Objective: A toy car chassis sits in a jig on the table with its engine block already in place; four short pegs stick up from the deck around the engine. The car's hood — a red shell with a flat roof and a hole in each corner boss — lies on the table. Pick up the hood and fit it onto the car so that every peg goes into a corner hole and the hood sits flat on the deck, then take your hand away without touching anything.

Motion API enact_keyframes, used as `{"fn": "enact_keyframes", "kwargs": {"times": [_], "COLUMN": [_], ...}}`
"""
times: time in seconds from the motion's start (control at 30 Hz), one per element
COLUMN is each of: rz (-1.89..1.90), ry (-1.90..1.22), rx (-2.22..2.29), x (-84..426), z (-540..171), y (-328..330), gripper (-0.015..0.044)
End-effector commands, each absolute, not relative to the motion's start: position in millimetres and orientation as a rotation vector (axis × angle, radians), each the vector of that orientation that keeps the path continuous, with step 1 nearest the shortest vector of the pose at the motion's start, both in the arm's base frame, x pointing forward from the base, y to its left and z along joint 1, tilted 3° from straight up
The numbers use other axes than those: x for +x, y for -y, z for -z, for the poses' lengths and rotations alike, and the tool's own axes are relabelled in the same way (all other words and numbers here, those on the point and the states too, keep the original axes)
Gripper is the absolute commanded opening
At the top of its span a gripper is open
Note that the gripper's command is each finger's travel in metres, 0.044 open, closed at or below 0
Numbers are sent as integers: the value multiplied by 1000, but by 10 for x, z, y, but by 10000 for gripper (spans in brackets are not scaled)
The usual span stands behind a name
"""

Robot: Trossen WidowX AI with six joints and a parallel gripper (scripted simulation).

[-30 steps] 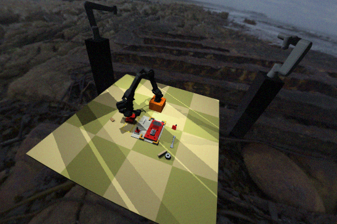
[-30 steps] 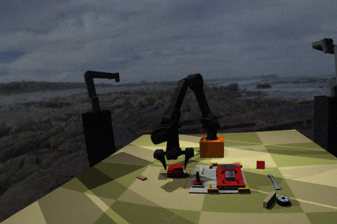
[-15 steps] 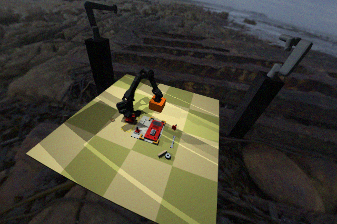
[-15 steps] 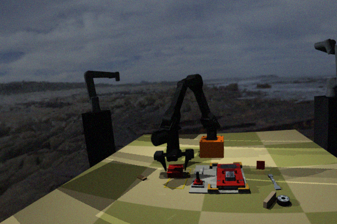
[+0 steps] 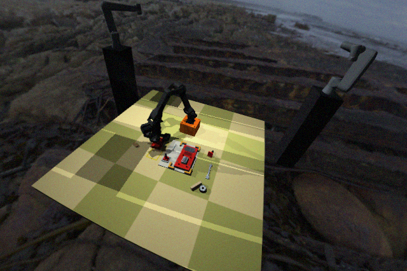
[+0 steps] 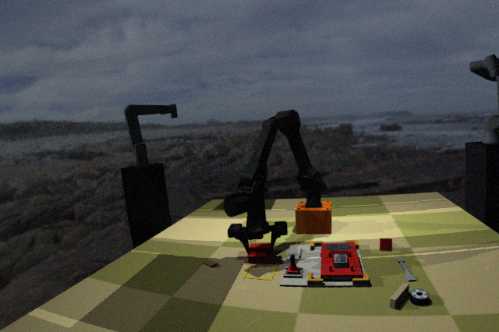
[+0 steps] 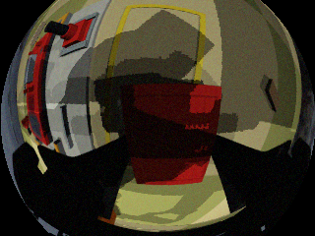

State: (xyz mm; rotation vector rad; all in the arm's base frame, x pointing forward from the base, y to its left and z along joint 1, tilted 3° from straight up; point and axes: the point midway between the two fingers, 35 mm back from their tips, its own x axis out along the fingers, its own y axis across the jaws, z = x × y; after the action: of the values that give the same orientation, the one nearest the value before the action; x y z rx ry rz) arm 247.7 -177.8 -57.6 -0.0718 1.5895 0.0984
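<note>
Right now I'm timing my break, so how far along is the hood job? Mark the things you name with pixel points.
Done: the engine block (image 5: 185, 159) (image 6: 341, 260) sits in the chassis (image 5: 180, 165) (image 6: 327, 260) (image 7: 37, 100). In hand: the gripper (image 5: 158, 142) (image 6: 260, 252) (image 7: 171, 140) straddles the hood (image 5: 156, 145) (image 6: 260, 257) (image 7: 172, 123), grip uncertain. Left: lifting the hood, seating it over the uncovered engine block, then withdrawing.
</note>
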Motion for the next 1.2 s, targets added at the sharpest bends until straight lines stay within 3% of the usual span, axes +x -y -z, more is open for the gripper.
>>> {"fn": "enact_keyframes", "kwargs": {"times": [0.0, 0.3, 1.17], "rz": [-98, -98, -104], "ry": [-1589, -1589, -1597], "rx": [-72, -72, -68], "x": [2477, 2483, 2491], "z": [570, 370, -339], "y": [1778, 1781, 1773], "gripper": [242, 6, 0]}}
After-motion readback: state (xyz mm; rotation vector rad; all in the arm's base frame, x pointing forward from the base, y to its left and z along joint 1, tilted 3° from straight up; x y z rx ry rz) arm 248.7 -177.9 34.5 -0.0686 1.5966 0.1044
